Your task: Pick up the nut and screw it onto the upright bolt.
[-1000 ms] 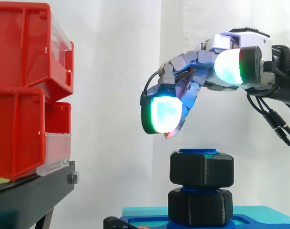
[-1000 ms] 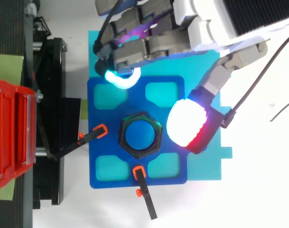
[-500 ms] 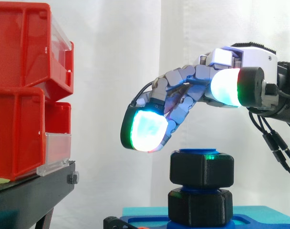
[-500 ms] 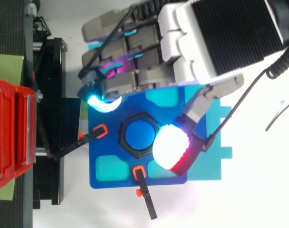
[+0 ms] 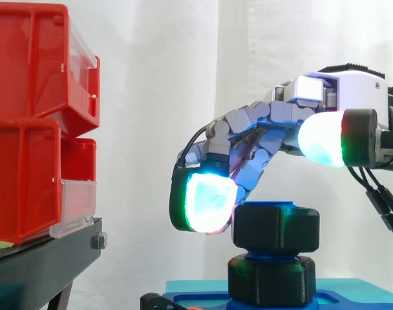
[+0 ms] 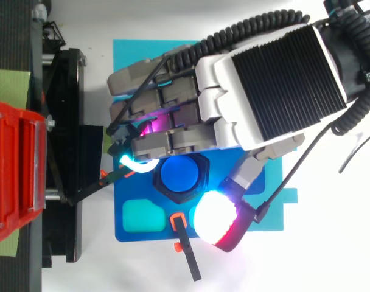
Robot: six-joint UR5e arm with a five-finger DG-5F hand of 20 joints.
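A black hex nut (image 5: 276,226) sits at the top of the upright blue bolt (image 6: 180,174), above a second black nut (image 5: 272,281) at the bolt's foot. My hand (image 6: 270,91) hovers over them, fingers loosely bent, and in the top view it covers the nut's far side. One glowing fingertip (image 5: 203,200) hangs against the upper nut's left face. The thumb pad (image 5: 326,139) stays above the nut's top, and the top view shows it (image 6: 218,219) off the nut's near right corner. Nothing is pinched between them.
The bolt stands on a blue fixture (image 6: 121,194) over a teal plate (image 6: 276,207). Two black clamps with orange tips (image 6: 185,249) reach in from the left and front. Red bins (image 5: 35,129) on a black stand (image 5: 41,265) fill the left side.
My hand has come down and forward over the bolt. The finger pad dropped from above the nut to beside its left face, and the thumb swung toward the fixture's front edge.
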